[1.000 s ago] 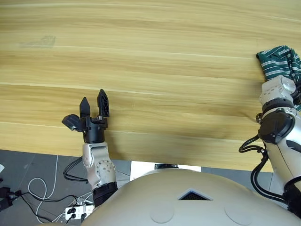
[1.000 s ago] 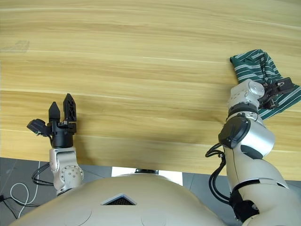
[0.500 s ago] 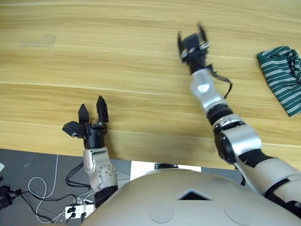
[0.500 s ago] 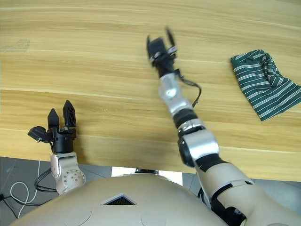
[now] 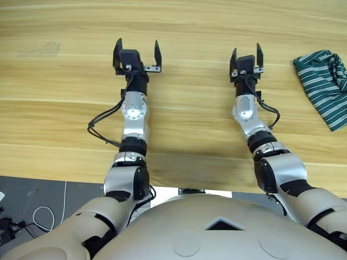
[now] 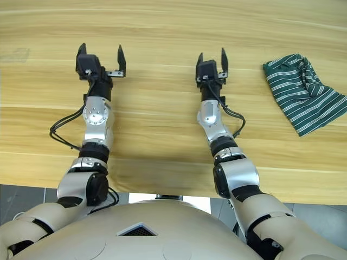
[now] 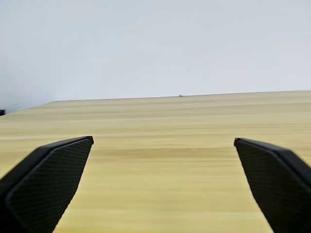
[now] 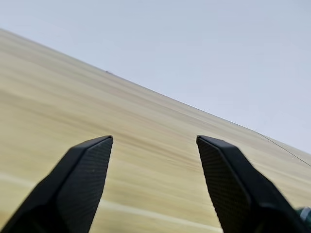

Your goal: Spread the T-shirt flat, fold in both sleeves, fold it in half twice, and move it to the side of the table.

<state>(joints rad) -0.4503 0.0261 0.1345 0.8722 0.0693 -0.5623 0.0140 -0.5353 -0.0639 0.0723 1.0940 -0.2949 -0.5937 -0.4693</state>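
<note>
Shirt: The dark green T-shirt with thin white stripes (image 5: 321,86) lay as a small folded bundle at the right edge of the frame in the head views. It sat on the light wooden plank table (image 5: 184,21), and its upper layers looked a little rumpled.

Left gripper: We saw the black two-fingered left gripper (image 5: 137,49) in the upper left of centre, stretched out over bare wood. Its fingers were spread wide with nothing between them. In the left wrist view the textured black fingers (image 7: 46,182) stood far apart, with plain table surface between them.

Right gripper: The black two-fingered right gripper (image 5: 246,53) sat in the upper right of centre, between the left gripper and the shirt. It was clear of the cloth, not touching it. Its jaws were parted, less widely than the left ones, and held nothing; the right wrist view showed its fingers (image 8: 80,179) with wood between them.

Step in hand: We judged the task to be at its close. The shirt was already compact and off to the side of the table, and neither arm had a hold on it.

Next move: In our view little was left to do — at most, drawing both arms back toward the lower edge of the frame without brushing the bundle. If the fold were to be tidied, the right gripper would be the nearer one. It would need to come in low along the shirt's left edge and close on all the layers together, since loose striped fabric of this kind would likely slide and open.
</note>
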